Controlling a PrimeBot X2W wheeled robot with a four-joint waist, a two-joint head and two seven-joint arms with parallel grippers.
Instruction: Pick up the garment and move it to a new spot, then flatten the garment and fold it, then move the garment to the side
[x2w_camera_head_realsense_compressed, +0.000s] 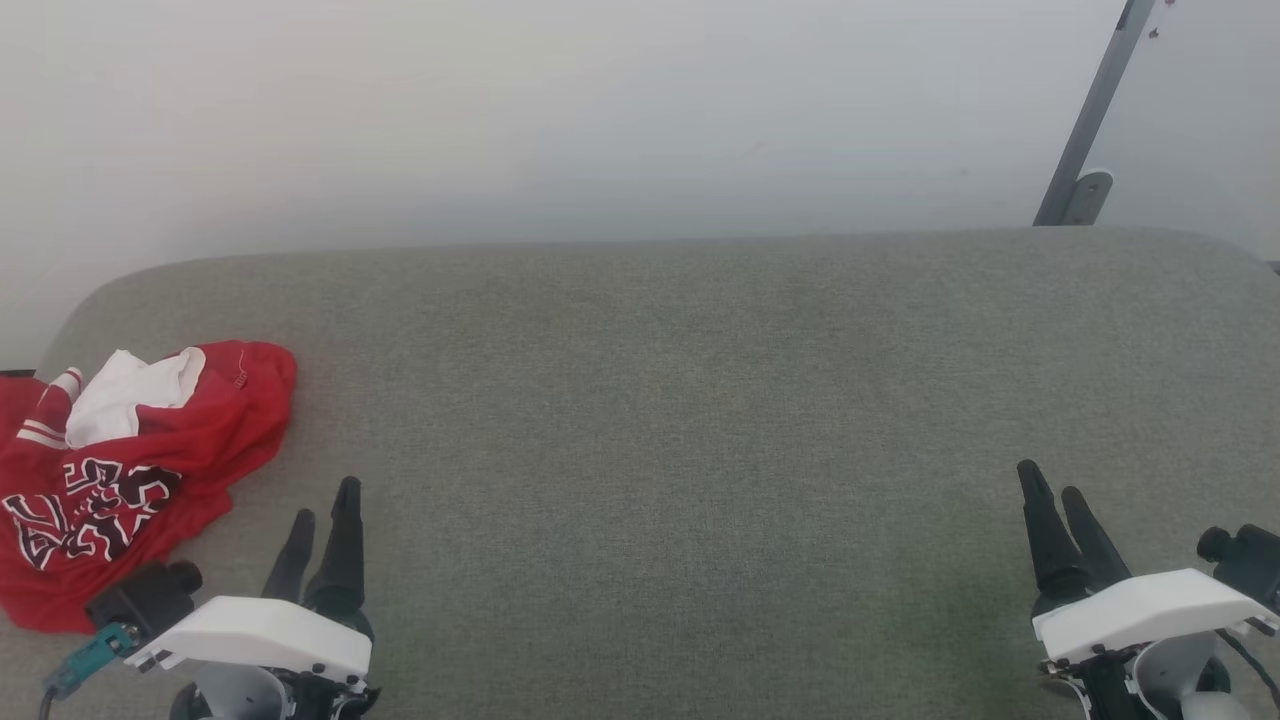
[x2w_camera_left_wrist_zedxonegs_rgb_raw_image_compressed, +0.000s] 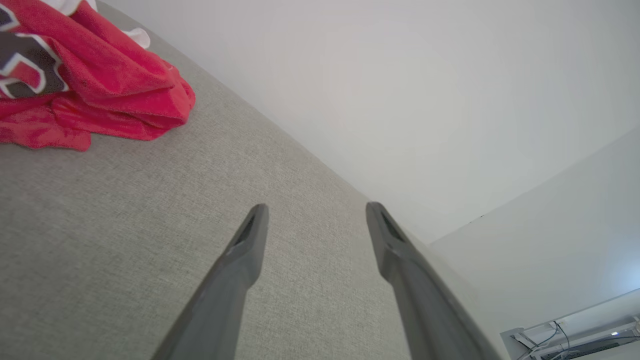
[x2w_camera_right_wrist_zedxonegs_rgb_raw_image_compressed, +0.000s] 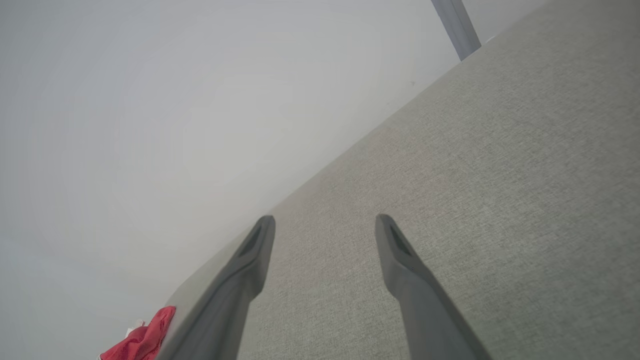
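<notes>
The red garment (x2w_camera_head_realsense_compressed: 140, 470) lies crumpled at the left end of the grey fabric worktop (x2w_camera_head_realsense_compressed: 700, 420), just beside the left claw (x2w_camera_head_realsense_compressed: 326, 500). The right claw (x2w_camera_head_realsense_compressed: 1050, 481) sits well apart from it. Both are spread open, gripping nothing.

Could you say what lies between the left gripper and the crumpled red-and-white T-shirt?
Only bare grey woven upholstery separates left gripper and red T-shirt, per left wrist view.

Garment (x2w_camera_head_realsense_compressed: 150, 470) front: black-white block letters, crumpled and folded over, no whole word readable.
</notes>
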